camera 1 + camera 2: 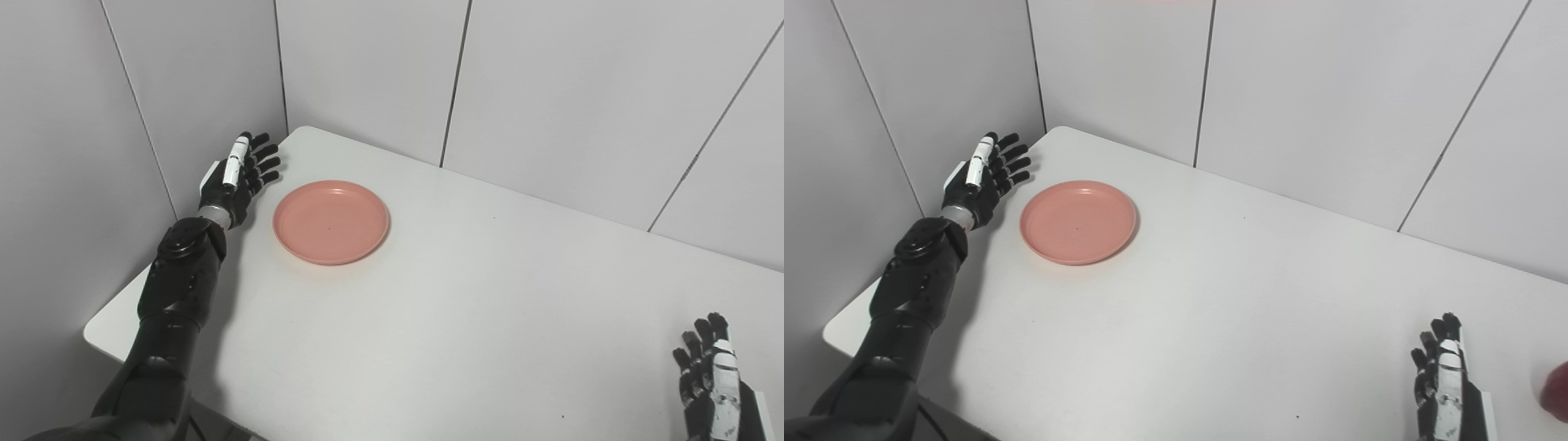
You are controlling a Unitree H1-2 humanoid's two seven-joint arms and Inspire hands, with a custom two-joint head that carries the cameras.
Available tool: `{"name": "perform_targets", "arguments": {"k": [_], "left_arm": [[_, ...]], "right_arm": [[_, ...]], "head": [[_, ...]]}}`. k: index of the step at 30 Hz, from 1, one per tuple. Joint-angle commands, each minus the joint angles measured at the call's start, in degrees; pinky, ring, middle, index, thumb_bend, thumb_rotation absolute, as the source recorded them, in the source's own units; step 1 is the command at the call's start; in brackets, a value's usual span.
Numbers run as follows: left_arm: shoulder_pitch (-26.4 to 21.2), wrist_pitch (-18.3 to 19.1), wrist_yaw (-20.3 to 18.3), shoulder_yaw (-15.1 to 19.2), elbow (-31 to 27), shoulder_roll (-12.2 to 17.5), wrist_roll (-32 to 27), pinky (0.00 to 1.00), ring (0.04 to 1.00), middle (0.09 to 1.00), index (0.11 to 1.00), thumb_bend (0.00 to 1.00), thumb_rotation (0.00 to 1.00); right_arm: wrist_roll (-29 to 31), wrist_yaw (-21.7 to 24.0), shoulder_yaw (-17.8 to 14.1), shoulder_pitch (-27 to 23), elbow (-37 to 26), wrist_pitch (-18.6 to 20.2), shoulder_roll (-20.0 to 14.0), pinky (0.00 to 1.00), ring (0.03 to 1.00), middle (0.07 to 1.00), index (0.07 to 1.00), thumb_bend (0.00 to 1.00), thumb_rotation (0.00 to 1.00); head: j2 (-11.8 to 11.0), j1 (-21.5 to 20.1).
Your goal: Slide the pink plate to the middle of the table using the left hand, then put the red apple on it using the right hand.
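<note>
The pink plate lies empty on the white table, toward the far left corner. My left hand is open, fingers spread, just left of the plate and apart from it, holding nothing. My right hand is open and empty at the near right edge of the table. The red apple shows only as a dark red sliver at the right edge of the right eye view, to the right of my right hand.
Grey wall panels close the table in at the back and left, right behind my left hand. The table's left corner is near my left forearm.
</note>
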Motion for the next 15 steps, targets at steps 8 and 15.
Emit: {"name": "perform_targets", "arguments": {"k": [8,15], "left_arm": [[-1.46,-2.68,-0.17,-0.65,-0.66,1.21,-0.02,0.85,0.856,0.855,0.842,0.33,1.0],[-1.36,-3.2,0.16,-1.24,-1.0,-0.19,-0.06,0.83,0.837,0.842,0.828,0.32,1.0]], "right_arm": [[0.17,0.11,-0.26,-1.29,-2.61,0.68,0.04,1.0,1.0,1.0,1.0,0.05,1.0],[0.12,0.09,-0.25,-1.36,-2.86,1.06,0.01,1.0,1.0,1.0,1.0,0.05,1.0]], "head": [[0.33,-0.17],[0.6,-0.25]]}}
